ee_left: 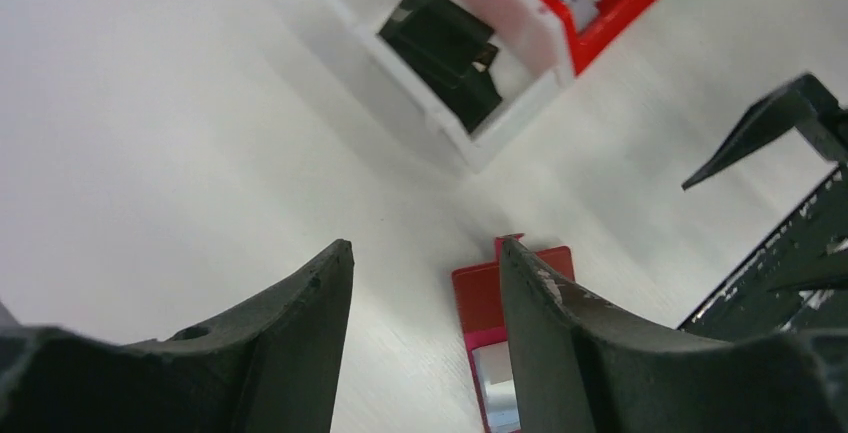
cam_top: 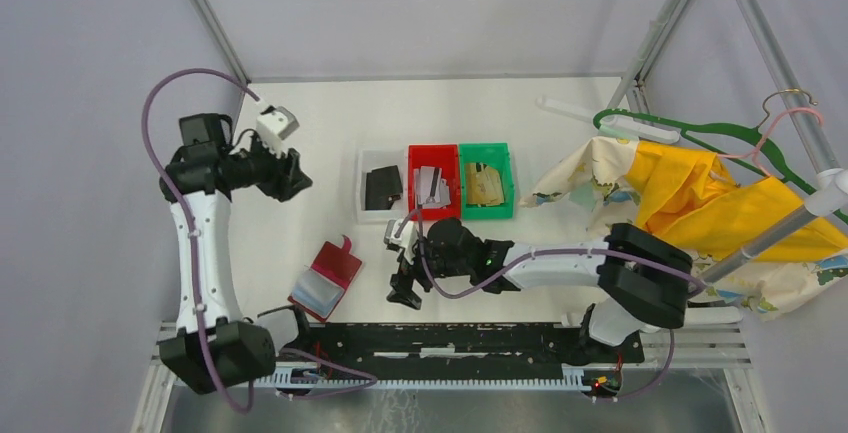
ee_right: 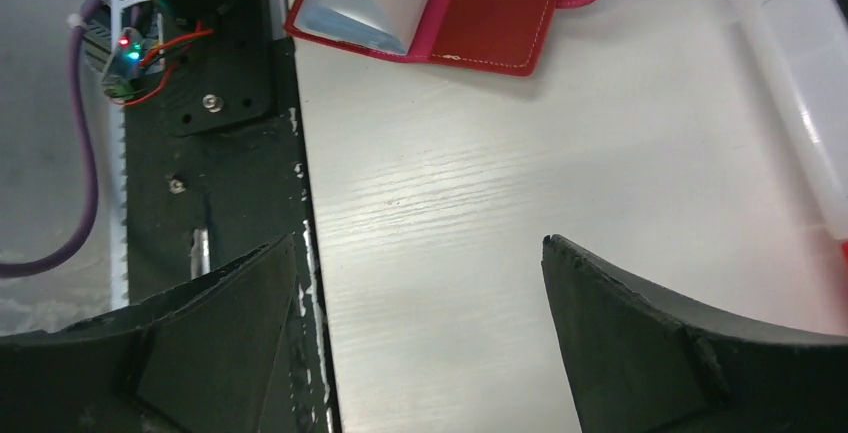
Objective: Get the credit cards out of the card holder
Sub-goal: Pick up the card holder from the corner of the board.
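Red card holder lies open on your tabletop; your left hand and right hand both gape apart, empty.

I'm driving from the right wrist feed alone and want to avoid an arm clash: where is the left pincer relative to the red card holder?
Observer: The top view shows the left pincer open and empty, raised well beyond the card holder, toward the far left of the table.
Operator: Are any cards in sight outside the holder?
Observer: Yes, a gold-tan credit card lies in the green bin.
Operator: What is in the clear bin at the edge of my frame?
Observer: It holds a black wallet.
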You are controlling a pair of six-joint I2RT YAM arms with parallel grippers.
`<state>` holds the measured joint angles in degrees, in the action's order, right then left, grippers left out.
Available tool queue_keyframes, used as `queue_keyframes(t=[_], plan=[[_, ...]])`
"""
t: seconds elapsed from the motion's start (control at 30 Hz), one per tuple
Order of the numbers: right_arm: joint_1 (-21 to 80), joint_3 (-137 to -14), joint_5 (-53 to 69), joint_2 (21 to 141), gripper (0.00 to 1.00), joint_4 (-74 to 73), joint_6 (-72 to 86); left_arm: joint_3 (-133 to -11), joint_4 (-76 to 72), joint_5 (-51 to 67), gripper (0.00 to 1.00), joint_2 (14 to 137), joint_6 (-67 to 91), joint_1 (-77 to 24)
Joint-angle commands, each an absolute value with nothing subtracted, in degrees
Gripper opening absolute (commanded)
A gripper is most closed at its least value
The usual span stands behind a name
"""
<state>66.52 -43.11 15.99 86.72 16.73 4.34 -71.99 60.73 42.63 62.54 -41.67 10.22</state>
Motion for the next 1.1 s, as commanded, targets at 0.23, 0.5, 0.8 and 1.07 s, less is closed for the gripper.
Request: queue_keyframes(t=[0.23, 0.5, 0.8, 1.07], plan=[[67.6, -49.6, 26.0, 112.6, 0.98, 45.3, 23.2, -77.2, 81.7, 46.7, 0.61, 81.0, -80.1, 34.6], [68.4, -56.4, 22.7, 120.3, 0.98, 47.5, 24.4, -76.1, 83.9, 47.5, 0.60, 83.0, -84.7, 40.5], [69.3, -60.1, 15.8, 123.4, 0.98, 48.8, 23.0, -61.8, 79.6, 35.6, 0.59, 80.1, -99.1, 40.5], [69.4, -58.6, 8.3, 123.2, 0.87, 50.8, 26.2, -51.8, 77.8, 29.7, 0.54, 79.8, -113.2, 40.4]])
